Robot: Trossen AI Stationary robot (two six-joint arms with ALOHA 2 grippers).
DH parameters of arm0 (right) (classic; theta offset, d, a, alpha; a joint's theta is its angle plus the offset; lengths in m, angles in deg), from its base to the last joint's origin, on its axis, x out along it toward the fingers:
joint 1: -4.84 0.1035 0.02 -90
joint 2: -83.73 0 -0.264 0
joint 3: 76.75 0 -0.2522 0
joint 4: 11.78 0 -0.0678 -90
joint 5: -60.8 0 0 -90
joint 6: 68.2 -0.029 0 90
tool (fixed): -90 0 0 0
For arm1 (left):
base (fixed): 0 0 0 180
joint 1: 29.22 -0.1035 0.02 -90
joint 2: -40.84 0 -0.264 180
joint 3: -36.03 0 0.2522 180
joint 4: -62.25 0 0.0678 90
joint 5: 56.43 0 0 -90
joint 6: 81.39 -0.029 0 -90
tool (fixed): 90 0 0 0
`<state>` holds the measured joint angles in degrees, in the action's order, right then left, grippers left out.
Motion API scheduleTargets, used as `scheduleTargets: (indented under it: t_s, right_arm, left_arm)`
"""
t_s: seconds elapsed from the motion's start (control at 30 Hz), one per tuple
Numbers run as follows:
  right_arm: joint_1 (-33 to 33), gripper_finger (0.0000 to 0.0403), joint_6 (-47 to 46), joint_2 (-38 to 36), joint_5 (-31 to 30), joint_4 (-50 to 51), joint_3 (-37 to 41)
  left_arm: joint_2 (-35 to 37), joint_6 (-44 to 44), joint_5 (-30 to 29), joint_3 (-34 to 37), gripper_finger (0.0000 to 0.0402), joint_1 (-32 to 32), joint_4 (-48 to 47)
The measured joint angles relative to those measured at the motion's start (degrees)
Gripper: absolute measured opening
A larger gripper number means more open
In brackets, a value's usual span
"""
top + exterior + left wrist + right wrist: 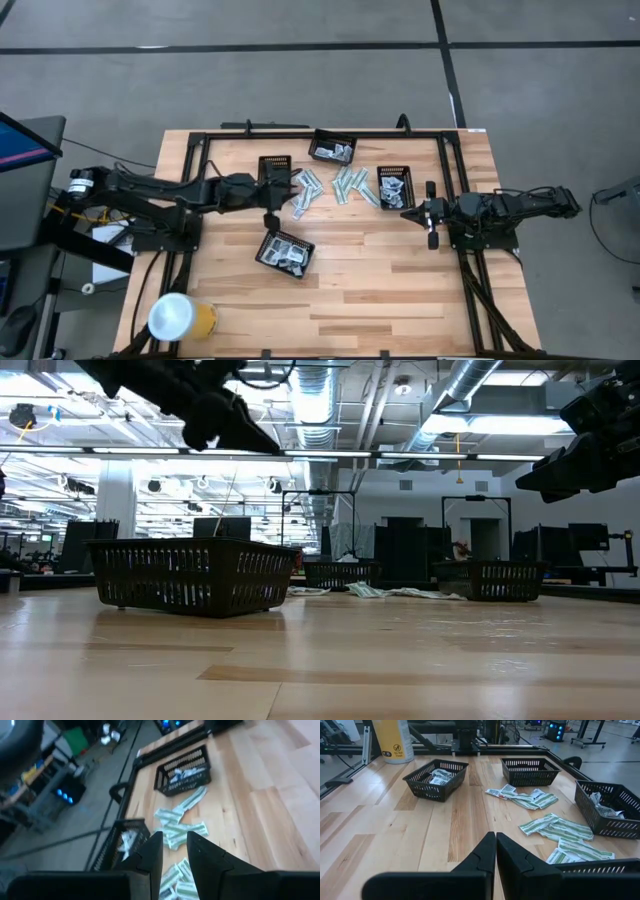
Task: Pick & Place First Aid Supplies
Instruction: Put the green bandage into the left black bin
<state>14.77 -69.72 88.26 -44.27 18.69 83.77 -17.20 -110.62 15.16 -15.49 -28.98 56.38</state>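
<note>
On the wooden surface point(400, 290) we judge the left end effector point(268, 218), partly spread and empty, must next descend onto the loose strips point(345, 185), right end effector point(432, 238) pressed together.

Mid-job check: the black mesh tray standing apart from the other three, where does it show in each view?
High: lone tray, left of centre, nearest the bottom.
Low: biggest tray, at left.
Left wrist: not in it.
Right wrist: upper left, packets inside.
Shared landmark: loose green-white strips, seen in all four views.
</note>
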Motion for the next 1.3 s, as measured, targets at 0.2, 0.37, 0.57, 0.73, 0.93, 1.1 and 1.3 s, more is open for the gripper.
scheduleTargets:
  t_s: [0.2, 0.37, 0.57, 0.73, 0.93, 1.1, 1.3]
  right_arm:
    - [0.0, 0.0008, 0.0, 0.0, 0.0, 0.0, 0.0]
    - [0.0, 0.0008, 0.0, 0.0, 0.0, 0.0, 0.0]
    - [0.0, 0.0008, 0.0, 0.0, 0.0, 0.0, 0.0]
    - [0.0, 0.0008, 0.0, 0.0, 0.0, 0.0, 0.0]
    - [0.0, 0.0008, 0.0, 0.0, 0.0, 0.0, 0.0]
    - [0.0, 0.0008, 0.0, 0.0, 0.0, 0.0, 0.0]
    - [0.0, 0.0008, 0.0, 0.0, 0.0, 0.0, 0.0]
  left_arm:
    - [-4.3, 3.4, 0.0, 0.0, 0.0089, -2.2, 2.3]
    - [-7.2, 7.1, -2.9, 0.0, 0.0089, -3.8, 8.6]
    - [-8.6, 8.2, -8.3, 0.0, 0.0089, -5.1, 11.8]
    - [-9.3, 17.1, -8.4, 0.0, 0.0089, -6.2, 11.1]
    - [-9.5, 22.3, -7.7, -1.4, 0.0089, -6.2, 6.6]
    - [-10.9, 27.3, 0.1, -10.8, 0.0089, -7.8, -13.7]
    - [-18.5, 34.4, 17.5, -22.8, 0.0089, -12.8, -38.0]
